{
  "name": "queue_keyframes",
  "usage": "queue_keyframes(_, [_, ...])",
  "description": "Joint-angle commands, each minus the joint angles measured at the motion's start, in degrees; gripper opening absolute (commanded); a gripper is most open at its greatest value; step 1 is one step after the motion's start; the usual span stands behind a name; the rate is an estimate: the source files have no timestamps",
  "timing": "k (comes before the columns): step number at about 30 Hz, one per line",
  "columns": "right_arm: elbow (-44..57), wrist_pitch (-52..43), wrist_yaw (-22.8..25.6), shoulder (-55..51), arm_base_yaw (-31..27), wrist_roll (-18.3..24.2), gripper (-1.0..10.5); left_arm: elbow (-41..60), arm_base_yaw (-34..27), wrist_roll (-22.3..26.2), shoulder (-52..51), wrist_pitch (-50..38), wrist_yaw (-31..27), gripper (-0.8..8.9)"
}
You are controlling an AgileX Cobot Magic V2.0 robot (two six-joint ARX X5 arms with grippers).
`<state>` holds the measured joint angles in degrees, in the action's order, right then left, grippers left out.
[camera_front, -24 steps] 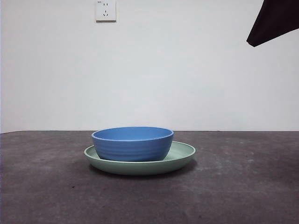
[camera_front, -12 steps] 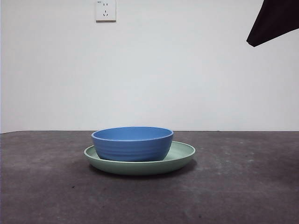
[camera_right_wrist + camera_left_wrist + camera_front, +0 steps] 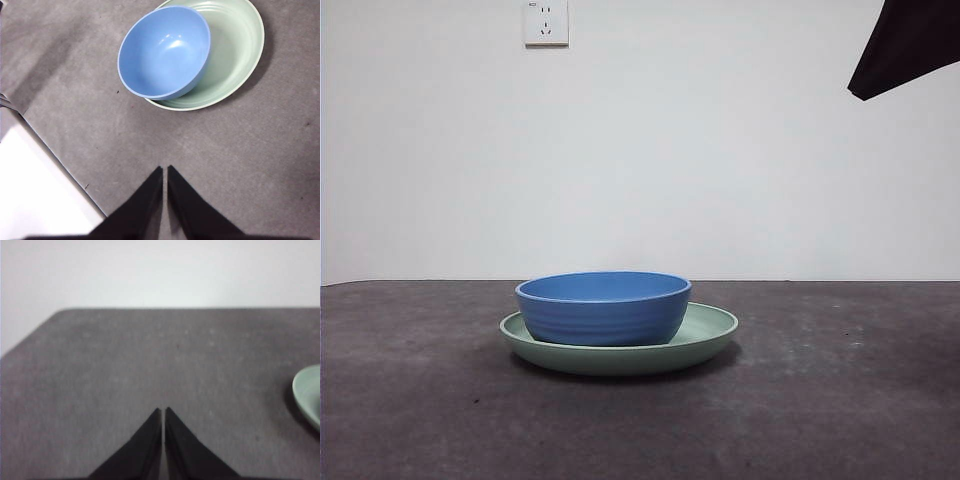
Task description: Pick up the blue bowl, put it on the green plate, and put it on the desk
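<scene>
Front view, item unchanged over the last second: blue bowl seated off-centre in green plate on tabletop; my left fingers and right fingers pressed together, empty, well clear; placing on tabletop done.

Front view: set low, level across the desk.
Right wrist view: angled down from above.
Shared: green plate, seen in all 3.
</scene>
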<state>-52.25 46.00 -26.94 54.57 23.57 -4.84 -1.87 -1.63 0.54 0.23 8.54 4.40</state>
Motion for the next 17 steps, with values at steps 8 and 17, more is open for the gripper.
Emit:
queue_keyframes(8, [-0.68, -0.59, -0.07, 0.39, 0.28, 0.57, 0.1, 1.2, -0.07, -0.15, -0.07, 2.08, -0.15, 0.1])
queue_keyframes(17, [-0.68, -0.59, -0.07, 0.39, 0.28, 0.57, 0.1, 1.18, -0.07, -0.15, -0.07, 2.1, -0.15, 0.1])
